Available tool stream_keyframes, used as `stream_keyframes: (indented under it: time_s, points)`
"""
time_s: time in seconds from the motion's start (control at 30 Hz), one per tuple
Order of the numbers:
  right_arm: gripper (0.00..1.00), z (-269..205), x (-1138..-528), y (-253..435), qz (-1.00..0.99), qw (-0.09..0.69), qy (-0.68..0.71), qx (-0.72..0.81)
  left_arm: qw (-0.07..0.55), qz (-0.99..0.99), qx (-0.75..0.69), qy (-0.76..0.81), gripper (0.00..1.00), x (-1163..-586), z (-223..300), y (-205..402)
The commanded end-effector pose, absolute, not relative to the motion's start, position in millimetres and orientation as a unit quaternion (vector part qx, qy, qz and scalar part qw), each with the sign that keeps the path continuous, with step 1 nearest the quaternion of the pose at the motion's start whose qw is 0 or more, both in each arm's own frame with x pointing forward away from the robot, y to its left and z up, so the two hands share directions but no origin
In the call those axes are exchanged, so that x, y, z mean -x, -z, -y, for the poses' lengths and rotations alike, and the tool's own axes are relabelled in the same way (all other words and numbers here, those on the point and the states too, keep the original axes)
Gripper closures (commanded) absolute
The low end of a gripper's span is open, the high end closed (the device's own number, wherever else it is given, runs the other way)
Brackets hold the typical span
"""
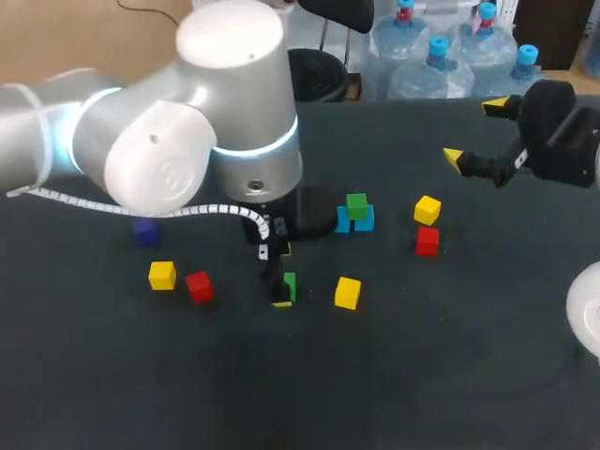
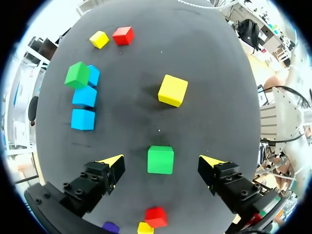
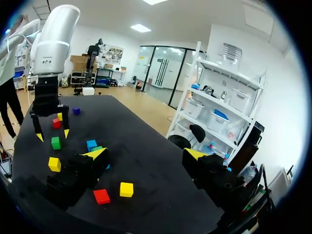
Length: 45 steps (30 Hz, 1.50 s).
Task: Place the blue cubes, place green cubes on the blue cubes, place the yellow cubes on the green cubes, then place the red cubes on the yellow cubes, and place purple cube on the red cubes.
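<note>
The loose green cube (image 2: pixel 160 160) sits flat on the counter (image 2: pixel 214 83), squarely between the left jaws. They stand released on either side of it with a gap at each face, a stance that looks set for a pick. I judge this cube is meant to join the other green cube (image 2: pixel 77 74), which rests on one end of the row of blue cubes (image 2: pixel 85 96). The right jaws, also released and holding nothing, hang above the counter's far right, likely to stay clear of the left arm (image 1: pixel 187 122). By count there are three blue cubes, two green, three yellow cubes (image 2: pixel 172 90), two red cubes (image 2: pixel 123 35) and one purple cube (image 1: pixel 144 232).
</note>
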State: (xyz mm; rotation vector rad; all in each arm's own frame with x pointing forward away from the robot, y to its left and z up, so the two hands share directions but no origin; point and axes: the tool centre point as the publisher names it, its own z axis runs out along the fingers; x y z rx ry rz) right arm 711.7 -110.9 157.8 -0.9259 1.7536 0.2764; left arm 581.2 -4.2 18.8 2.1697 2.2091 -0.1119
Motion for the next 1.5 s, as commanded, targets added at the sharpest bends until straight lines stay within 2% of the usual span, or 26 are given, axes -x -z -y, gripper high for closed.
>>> stream_keyframes:
  time_s: [0.03,0.13,0.2,0.4,0.5,0.6,0.83,0.9,0.93,0.97,1.0,1.03,1.07,1.13,1.5]
  points:
    - [0.00,111.7,-711.7,-158.1,-0.737,0.539,-0.118,0.390,0.015,-0.710,-0.703,0.037,0.00,-582.0,4.8,-15.0]
    - [0.00,111.7,-711.7,-158.1,-0.737,0.539,-0.118,0.390,0.011,-0.707,-0.706,0.037,0.00,-581.0,4.3,-12.3]
    - [0.00,111.7,-711.7,-158.1,-0.737,0.539,-0.118,0.390,0.010,-0.707,-0.707,0.037,0.09,-580.8,4.2,-11.8]
    - [0.00,111.7,-711.7,-158.1,-0.737,0.539,-0.118,0.390,0.009,-0.706,-0.707,0.038,0.09,-581.7,4.6,-10.0]
    - [0.00,111.7,-711.7,-158.1,-0.737,0.539,-0.118,0.390,0.007,-0.704,-0.709,0.037,0.24,-581.1,5.1,-7.7]
    - [0.00,111.7,-711.7,-158.1,-0.737,0.539,-0.118,0.390,0.000,-0.701,-0.712,0.035,0.13,-580.2,5.7,-5.2]
    - [0.00,111.7,-711.7,-158.1,-0.737,0.539,-0.118,0.390,-0.004,-0.699,-0.715,0.033,0.15,-578.7,6.9,-3.1]
    - [0.00,111.7,-711.7,-158.1,-0.737,0.539,-0.118,0.390,-0.005,-0.699,-0.714,0.033,0.32,-578.9,7.4,-2.2]
    - [0.00,111.7,-711.7,-158.1,-0.737,0.539,-0.118,0.390,-0.005,-0.699,-0.714,0.033,0.33,-578.9,7.5,-1.9]
    - [0.00,111.7,-711.7,-158.1,-0.737,0.539,-0.118,0.390,-0.006,-0.699,-0.715,0.033,0.40,-579.0,7.5,-1.9]
    - [0.00,111.7,-711.7,-158.1,-0.737,0.539,-0.118,0.390,-0.006,-0.698,-0.715,0.033,0.58,-579.0,7.5,-1.8]
    - [0.00,111.7,-711.7,-158.1,-0.737,0.539,-0.118,0.390,-0.007,-0.698,-0.715,0.033,0.69,-579.0,7.5,-1.8]
    - [0.00,111.7,-711.7,-158.1,-0.737,0.539,-0.118,0.390,-0.007,-0.698,-0.715,0.033,0.73,-579.0,7.5,-1.7]
    - [0.00,111.7,-711.7,-158.1,-0.737,0.539,-0.118,0.390,-0.009,-0.697,-0.716,0.033,1.00,-579.0,7.6,-1.6]
    - [0.00,111.7,-711.7,-158.1,-0.737,0.539,-0.118,0.390,-0.010,-0.694,-0.720,0.024,1.00,-585.4,4.7,-13.4]
